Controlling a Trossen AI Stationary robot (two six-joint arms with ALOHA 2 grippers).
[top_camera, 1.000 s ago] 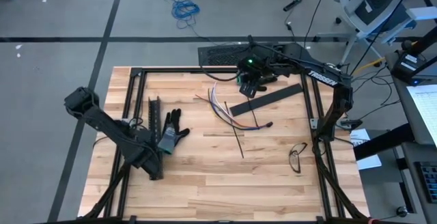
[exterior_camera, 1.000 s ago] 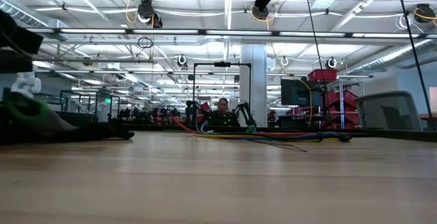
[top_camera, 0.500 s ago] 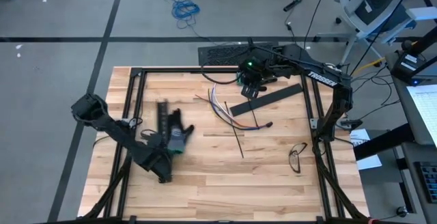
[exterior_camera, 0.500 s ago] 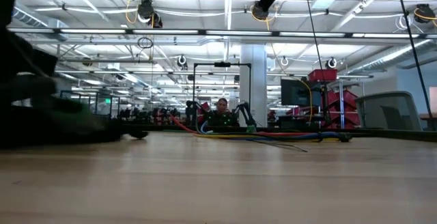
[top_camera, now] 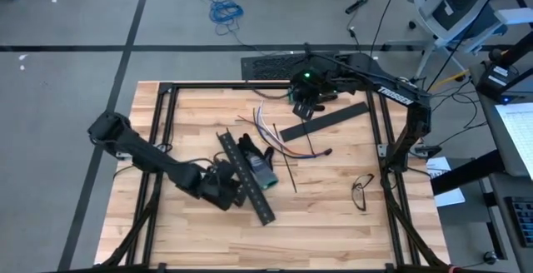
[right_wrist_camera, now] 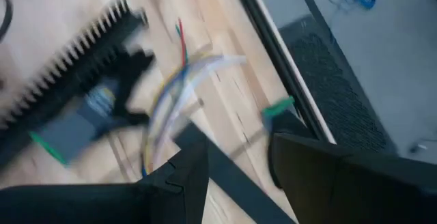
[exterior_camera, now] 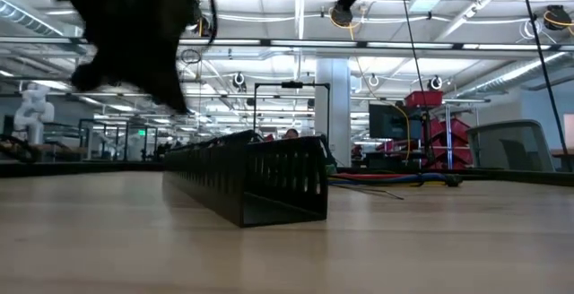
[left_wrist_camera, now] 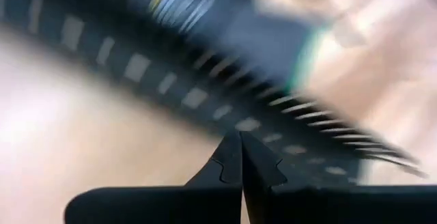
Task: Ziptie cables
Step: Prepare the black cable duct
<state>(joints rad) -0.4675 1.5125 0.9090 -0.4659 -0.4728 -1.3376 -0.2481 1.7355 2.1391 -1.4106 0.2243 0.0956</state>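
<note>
Two dark, near-black arms of rounded, tubular links. Bulky rounded joint housing on the left arm (top_camera: 112, 129). White lettering along the right arm (top_camera: 391, 94), small green light glowing near its wrist, thin black cables trailing along it. Left gripper (left_wrist_camera: 240, 161): flat, angular black fingers with notched edges. Right gripper (right_wrist_camera: 232, 176): broad matte-black fingers.

A robotics lab or industrial workshop: a butcher-block table (top_camera: 333, 223) ringed by a black metal frame (top_camera: 158, 106) stands on a grey concrete floor (top_camera: 75, 23) strewn with loose cords; beyond it, exposed ceiling pipework (exterior_camera: 269, 43), red tool cabinets (exterior_camera: 430, 133) and an office chair (top_camera: 454, 2).
</note>
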